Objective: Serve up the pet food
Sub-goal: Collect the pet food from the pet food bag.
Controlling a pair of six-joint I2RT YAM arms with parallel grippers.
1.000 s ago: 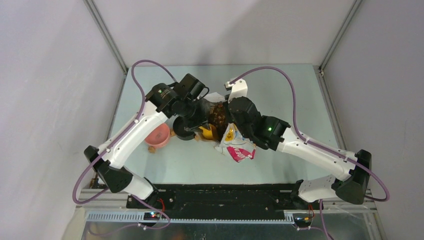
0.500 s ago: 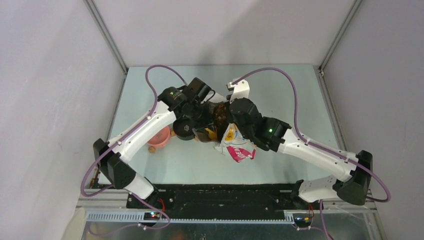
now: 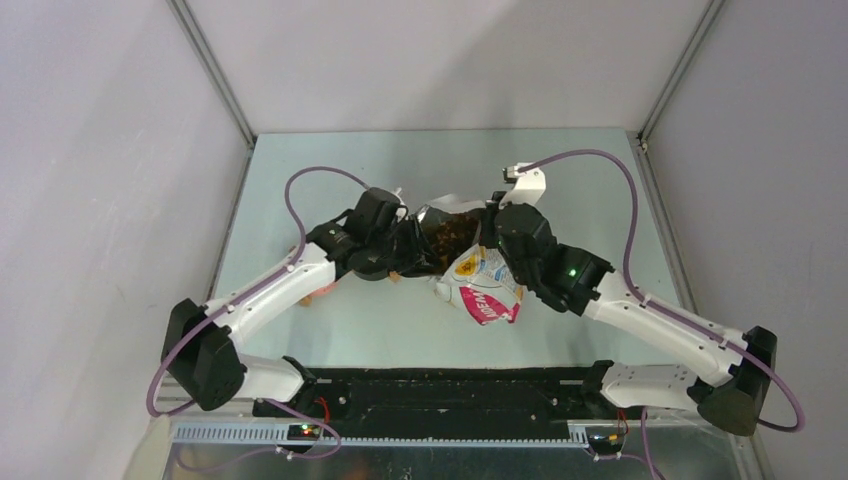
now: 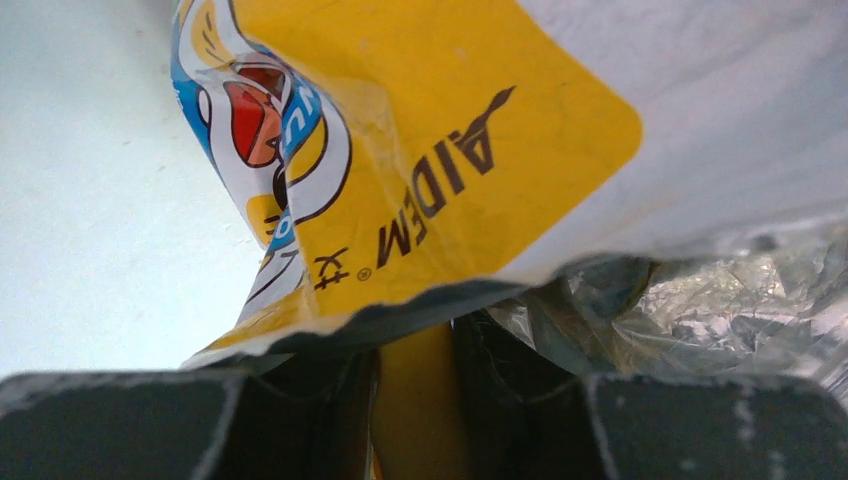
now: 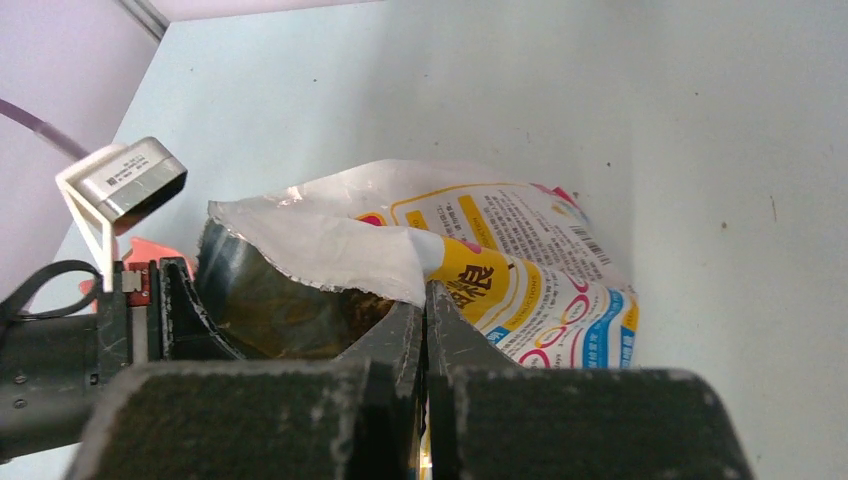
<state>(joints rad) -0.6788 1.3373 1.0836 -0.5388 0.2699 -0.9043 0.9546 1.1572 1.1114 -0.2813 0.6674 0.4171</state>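
The printed pet food bag point(image 3: 482, 288) lies mid-table with its mouth toward the left. Brown pet food point(image 3: 450, 231) shows inside the mouth, and also in the right wrist view as pet food point(image 5: 362, 302) under the torn rim. My right gripper point(image 5: 425, 298) is shut on the bag's upper rim point(image 5: 330, 250) and holds it up. My left gripper point(image 4: 415, 345) is shut on the yellow scoop's handle point(image 4: 415, 400), right at the bag's mouth. The bag point(image 4: 420, 150) drapes over the scoop's bowl and hides it.
A pink bowl point(image 3: 321, 292) sits left of the bag, mostly under my left arm. Its brown feet stick out on the table. The left wrist camera housing point(image 5: 128, 172) stands close to the bag's mouth. Walls enclose the table.
My left arm has dropped lower and pushed the scoop toward the bag's mouth. My right arm has shifted right with the rim, pulling the bag's mouth wider.
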